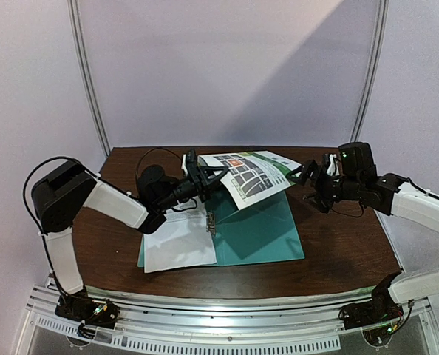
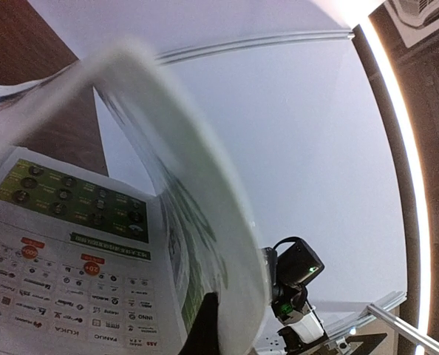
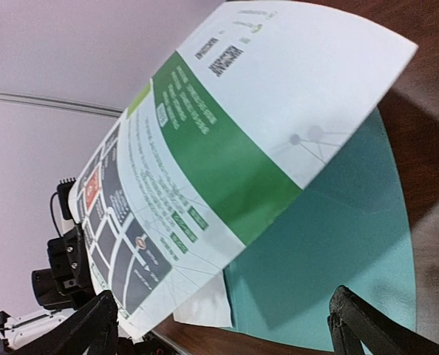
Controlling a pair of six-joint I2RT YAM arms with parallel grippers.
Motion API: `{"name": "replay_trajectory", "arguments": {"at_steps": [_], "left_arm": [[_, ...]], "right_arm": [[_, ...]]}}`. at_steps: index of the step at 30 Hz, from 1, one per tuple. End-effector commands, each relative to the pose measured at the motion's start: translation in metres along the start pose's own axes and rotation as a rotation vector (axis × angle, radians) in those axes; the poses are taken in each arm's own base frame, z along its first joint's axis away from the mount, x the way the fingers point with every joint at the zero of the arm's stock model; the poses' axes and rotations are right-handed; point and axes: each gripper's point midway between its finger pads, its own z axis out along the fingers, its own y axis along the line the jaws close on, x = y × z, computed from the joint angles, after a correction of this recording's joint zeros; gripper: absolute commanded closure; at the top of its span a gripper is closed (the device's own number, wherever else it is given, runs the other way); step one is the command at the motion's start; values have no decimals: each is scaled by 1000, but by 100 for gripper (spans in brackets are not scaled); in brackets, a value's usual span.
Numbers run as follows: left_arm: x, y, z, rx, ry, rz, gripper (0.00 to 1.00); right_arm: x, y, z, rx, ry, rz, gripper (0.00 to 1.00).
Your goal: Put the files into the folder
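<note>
Left pincer [image 1: 202, 177] is clamped on the colourful sheet [image 1: 253, 174], which hangs over the open folder [image 1: 267, 237]; right pincer [image 1: 306, 177] stands apart above the folder's far right corner.

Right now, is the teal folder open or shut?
Open. The teal folder lies spread flat on the table, its inner metal clip is exposed at the middle, and a white sheet covers one half.

Top cam: we're high at 6 o'clock, facing 12. L wrist cam looks toward 3, R wrist toward 9, both v. close; all three share the printed sheet [image 1: 253, 176].
</note>
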Motion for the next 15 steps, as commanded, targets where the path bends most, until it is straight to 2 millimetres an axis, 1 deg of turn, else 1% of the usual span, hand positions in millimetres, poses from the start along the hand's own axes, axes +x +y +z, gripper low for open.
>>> {"name": "replay_trajectory", "arguments": {"at_steps": [1,5,7,9,15], "left_arm": [[9,1,-2,26,9,-14,100],[14,3,-4,20,14,-22,100],[14,5,-6,17,12,-29,100],[15,7,-7,12,13,-32,100],[20,13,-11,3,17,-47,100]], "right_arm": [[-5,14,10,-102,-10,48,1],[-11,13,21,-108,-23,60,1],[-11,6,29,-96,-18,76,1],[-12,5,36,-104,-21,92,2],[-15,-2,48,-109,-35,120,12]]}}
